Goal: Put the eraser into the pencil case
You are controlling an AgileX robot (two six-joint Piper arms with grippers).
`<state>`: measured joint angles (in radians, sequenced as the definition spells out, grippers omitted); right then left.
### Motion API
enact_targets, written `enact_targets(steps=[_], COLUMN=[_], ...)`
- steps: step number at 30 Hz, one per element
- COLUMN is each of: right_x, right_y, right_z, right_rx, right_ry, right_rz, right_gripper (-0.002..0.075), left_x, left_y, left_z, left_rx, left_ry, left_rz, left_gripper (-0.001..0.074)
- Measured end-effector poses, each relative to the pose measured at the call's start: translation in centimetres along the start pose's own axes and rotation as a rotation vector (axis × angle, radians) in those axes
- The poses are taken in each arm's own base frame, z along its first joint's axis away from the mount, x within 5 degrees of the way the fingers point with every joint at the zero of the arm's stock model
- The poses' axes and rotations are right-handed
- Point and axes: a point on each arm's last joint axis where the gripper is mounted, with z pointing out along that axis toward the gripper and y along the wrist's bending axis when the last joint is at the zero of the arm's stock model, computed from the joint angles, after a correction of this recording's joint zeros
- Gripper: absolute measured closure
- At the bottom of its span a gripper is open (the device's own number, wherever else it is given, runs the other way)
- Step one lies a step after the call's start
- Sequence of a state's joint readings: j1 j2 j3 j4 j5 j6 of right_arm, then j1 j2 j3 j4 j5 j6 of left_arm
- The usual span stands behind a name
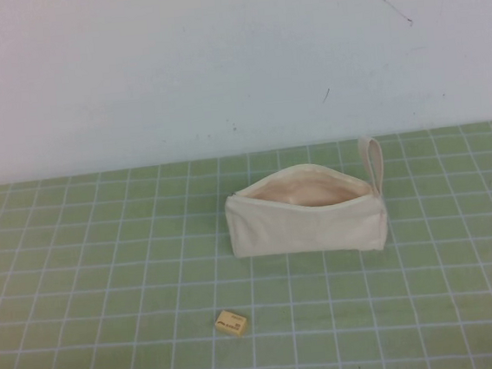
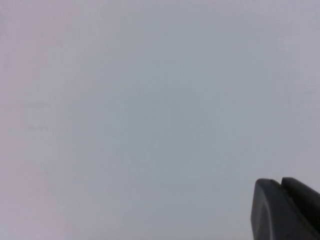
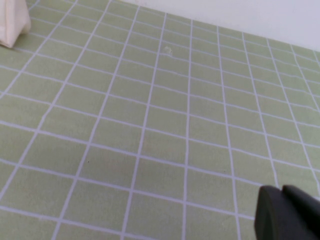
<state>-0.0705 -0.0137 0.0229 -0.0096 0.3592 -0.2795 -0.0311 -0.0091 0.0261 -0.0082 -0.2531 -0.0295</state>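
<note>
The eraser (image 1: pixel 230 323) lies nearest the camera in the high view, flat on the table (image 1: pixel 81 279), which has a green cover with white grid lines. It is a small yellowish block with dark print on its top face. It sits apart from the pencil case (image 1: pixel 307 228), in front of it and toward its left end.

The pencil case is a cream pouch. It stands on the table behind the eraser, close to the white wall (image 1: pixel 216 56). Its mouth is open upward and shows a peach lining. A small loop strap (image 1: pixel 372 162) rises at its right end.

Neither arm appears in the high view. The left gripper (image 2: pixel 285 210) shows only as a dark part in a corner of the left wrist view, against a plain pale surface. The right gripper (image 3: pixel 287 212) shows the same way in the right wrist view, above the green table, with a corner of the pencil case (image 3: pixel 12 22) at the far edge. Both grippers are shut, with nothing in them.
</note>
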Motion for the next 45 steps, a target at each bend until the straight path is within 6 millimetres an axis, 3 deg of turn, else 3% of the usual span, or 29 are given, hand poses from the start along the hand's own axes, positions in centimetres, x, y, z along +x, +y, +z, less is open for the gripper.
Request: enact_targets(steps=[10, 13, 17, 21, 24, 29, 35, 41, 45], right_x=[0.0, 0.0, 0.0, 0.0, 0.0, 0.0, 0.0, 0.0, 0.0], right_y=[0.0, 0.0, 0.0, 0.0, 0.0, 0.0, 0.0, 0.0, 0.0], right_z=[0.0, 0.0, 0.0, 0.0, 0.0, 0.0, 0.0, 0.0, 0.0], right_rx=[0.0, 0.0, 0.0, 0.0, 0.0, 0.0, 0.0, 0.0, 0.0], right_ry=[0.0, 0.0, 0.0, 0.0, 0.0, 0.0, 0.0, 0.0, 0.0], right_rz=[0.0, 0.0, 0.0, 0.0, 0.0, 0.0, 0.0, 0.0, 0.0], right_gripper=[0.0727, 0.0727, 0.0727, 0.0727, 0.0727, 0.0727, 0.0727, 0.0727, 0.0727], left_x=[-1.7, -2.6, -6.3, -9.3, -9.9, -8.2, -2.8, 1.3, 3.2], left_y=[0.3, 0.2, -0.1, -0.3, -0.4, -0.9, -2.0, -3.5, -6.8], left_z=[-0.2, 0.1, 0.7, 2.4, 4.5, 9.3, 15.7, 21.0, 22.6], left_rx=[-0.023, -0.022, -0.003, 0.001, 0.0, 0.021, 0.162, 0.308, 0.425], left_ry=[-0.191, -0.101, -0.011, 0.052, 0.211, 0.616, 0.974, 1.146, 1.216], left_rz=[-0.089, -0.126, -0.114, -0.094, -0.111, -0.126, -0.118, -0.102, 0.013], left_gripper=[0.0736, 0.0736, 0.0736, 0.0736, 0.0736, 0.0736, 0.0736, 0.0736, 0.0736])
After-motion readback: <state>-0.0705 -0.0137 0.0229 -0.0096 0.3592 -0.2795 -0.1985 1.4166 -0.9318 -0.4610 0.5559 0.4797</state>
